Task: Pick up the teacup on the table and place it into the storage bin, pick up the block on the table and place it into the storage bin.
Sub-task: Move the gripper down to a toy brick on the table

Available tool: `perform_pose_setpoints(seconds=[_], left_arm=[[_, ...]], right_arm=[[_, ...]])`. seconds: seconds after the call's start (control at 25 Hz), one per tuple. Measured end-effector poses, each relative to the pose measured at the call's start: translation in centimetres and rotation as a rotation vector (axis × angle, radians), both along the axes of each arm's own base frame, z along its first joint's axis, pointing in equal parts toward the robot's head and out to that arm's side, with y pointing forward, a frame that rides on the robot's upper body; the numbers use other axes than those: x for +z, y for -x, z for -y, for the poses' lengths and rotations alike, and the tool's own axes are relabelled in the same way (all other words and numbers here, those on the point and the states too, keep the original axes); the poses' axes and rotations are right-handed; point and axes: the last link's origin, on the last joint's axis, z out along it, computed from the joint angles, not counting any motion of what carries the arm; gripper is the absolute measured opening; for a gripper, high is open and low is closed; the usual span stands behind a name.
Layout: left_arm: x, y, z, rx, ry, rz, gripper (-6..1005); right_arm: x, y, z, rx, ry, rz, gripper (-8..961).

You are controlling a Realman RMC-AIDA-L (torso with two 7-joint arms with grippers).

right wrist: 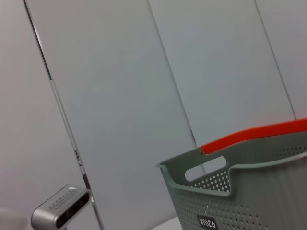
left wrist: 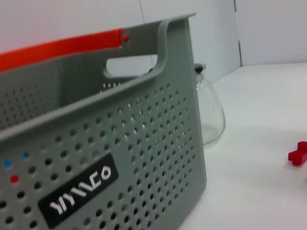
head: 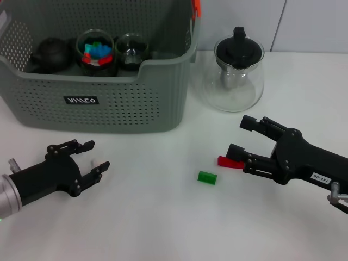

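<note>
**Green block on the table**

Green block [head: 206,177] and red block [head: 228,161] lie before the bin [head: 109,103] (cups already inside). Right gripper [head: 239,137] spread wide beside red; left gripper [head: 98,156] open, empty.

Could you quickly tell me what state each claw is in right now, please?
Left claw: open, empty, low over the table in front of the storage bin.
Right claw: open, holding nothing, its lower finger beside the red block.
</note>
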Motion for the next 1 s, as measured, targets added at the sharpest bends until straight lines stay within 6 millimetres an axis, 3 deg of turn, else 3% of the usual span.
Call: perform_pose_setpoints(seconds=[1.0], left_arm=[[-1.1, 0.4, -0.5, 0.044, 0.051, -0.055, 560]], right_arm=[[-0.1, -0.2, 0.1, -0.011, 0.007, 0.000, 944]])
